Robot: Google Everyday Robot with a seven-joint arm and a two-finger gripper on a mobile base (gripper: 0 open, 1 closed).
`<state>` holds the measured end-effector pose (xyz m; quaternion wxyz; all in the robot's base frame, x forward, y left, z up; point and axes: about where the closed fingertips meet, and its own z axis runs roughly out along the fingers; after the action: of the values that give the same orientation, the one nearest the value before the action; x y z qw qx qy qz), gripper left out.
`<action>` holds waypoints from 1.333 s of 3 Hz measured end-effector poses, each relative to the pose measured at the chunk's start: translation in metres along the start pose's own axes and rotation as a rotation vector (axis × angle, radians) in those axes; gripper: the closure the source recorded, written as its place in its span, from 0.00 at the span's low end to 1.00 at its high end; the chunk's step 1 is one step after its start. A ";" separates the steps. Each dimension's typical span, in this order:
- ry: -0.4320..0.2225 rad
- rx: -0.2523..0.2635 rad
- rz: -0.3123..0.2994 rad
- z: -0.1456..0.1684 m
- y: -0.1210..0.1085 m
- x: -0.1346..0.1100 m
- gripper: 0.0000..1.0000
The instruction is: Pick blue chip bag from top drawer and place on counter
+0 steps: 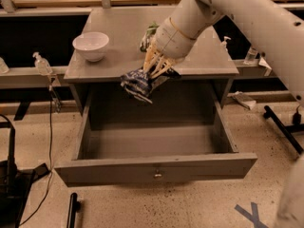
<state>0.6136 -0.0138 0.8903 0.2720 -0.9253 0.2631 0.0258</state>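
The blue chip bag (139, 83) hangs in the air, crumpled, right at the counter's (118, 27) front edge and a little left of that edge's middle. It is clear of the top drawer (156, 167), which stands pulled out below the counter. The gripper (153, 74) sits just above and to the right of the bag, over the front strip of the counter. Its tan fingers (151, 61) are closed narrowly, pinching the bag's upper end so that the bag droops down and to the left. The thick white arm (247, 13) runs from the gripper up and away across the counter's right rear corner. On the counter, toward its left side, stands a white bowl (90, 45), well apart from the bag. A green bag (150, 31) lies near the middle of the counter, mostly hidden behind the wrist. The drawer's front panel carries a small metal keyhole (156, 175) at its centre, well out in front of and below the counter's front edge. A clear pump bottle (42, 63) stands to the left of the counter on a low shelf. Another small bottle (225, 42) shows just past the counter's right edge.
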 end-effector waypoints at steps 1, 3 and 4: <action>-0.028 0.063 0.072 -0.007 -0.019 0.040 1.00; 0.028 0.277 0.128 -0.051 -0.063 0.083 1.00; 0.021 0.288 0.126 -0.042 -0.063 0.086 1.00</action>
<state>0.7155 -0.0312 0.9408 0.3969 -0.8585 0.3247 -0.0046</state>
